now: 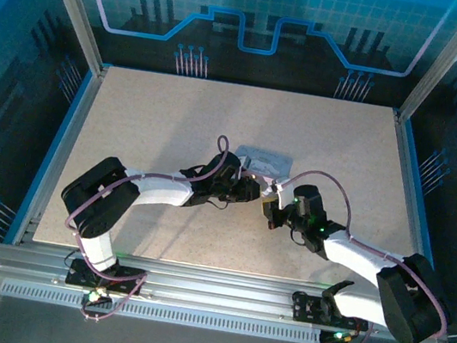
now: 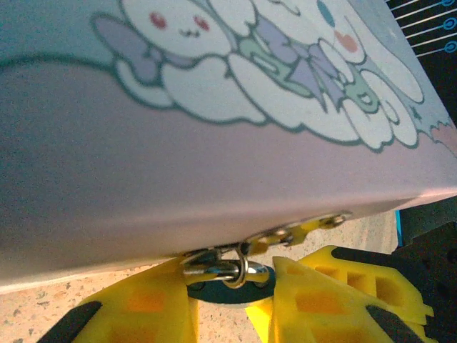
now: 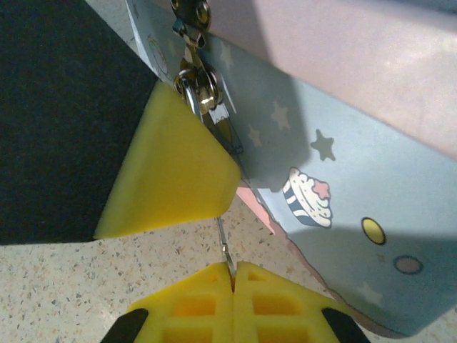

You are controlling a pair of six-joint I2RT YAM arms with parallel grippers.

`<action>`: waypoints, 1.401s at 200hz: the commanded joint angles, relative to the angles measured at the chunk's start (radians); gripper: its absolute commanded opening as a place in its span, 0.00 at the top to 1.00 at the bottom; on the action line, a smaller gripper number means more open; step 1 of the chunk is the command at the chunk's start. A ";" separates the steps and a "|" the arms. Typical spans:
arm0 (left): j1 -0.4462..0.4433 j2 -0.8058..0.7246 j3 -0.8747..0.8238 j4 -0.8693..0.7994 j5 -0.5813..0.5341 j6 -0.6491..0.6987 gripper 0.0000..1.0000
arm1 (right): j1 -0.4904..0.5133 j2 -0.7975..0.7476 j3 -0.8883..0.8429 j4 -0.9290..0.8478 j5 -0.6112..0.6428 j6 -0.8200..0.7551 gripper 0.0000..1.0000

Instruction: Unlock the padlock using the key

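**A:** What has the left claw (image 2: 232,286) got?

**B:** The padlock (image 2: 230,291). Its small, dark bluish body sits right between the two yellow fingers (image 2: 143,307). They press in on it from both sides, so that claw is clamped on it. The silver shackle rises just above the fingertips and passes through the hasp (image 2: 285,232) on the side of the tin (image 2: 214,143).

**A:** And the right claw (image 3: 233,275)?

**B:** Its fingers are pressed together, with the key (image 3: 223,246) pinched between the tips. The thin metal sliver sticks straight out ahead of the claw toward the padlock (image 3: 207,96), which hangs against the wall of the tin (image 3: 343,179). The key's far end passes behind one finger of the left claw (image 3: 171,171), so I cannot tell whether it reaches the keyhole.

**A:** How do the two sit from above?

**B:** The left claw (image 1: 247,188) and the right claw (image 1: 270,209) meet almost tip to tip. The tin (image 1: 265,160) lies just beyond them, flat on the table (image 1: 176,120).
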 commanded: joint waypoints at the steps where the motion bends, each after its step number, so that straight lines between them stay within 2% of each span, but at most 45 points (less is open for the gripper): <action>1: 0.002 -0.034 0.042 0.022 0.037 -0.002 0.86 | 0.013 0.000 -0.015 0.084 0.009 -0.005 1.00; 94: 0.002 -0.037 0.054 0.005 0.062 -0.021 0.86 | 0.014 -0.028 -0.058 0.215 0.064 -0.013 1.00; 209: 0.000 -0.018 0.065 -0.008 0.085 -0.035 0.86 | 0.006 0.055 0.017 0.372 0.025 -0.009 1.00; 280: 0.001 -0.002 0.061 0.001 0.098 -0.046 0.86 | -0.025 0.096 0.054 0.447 -0.043 0.037 1.00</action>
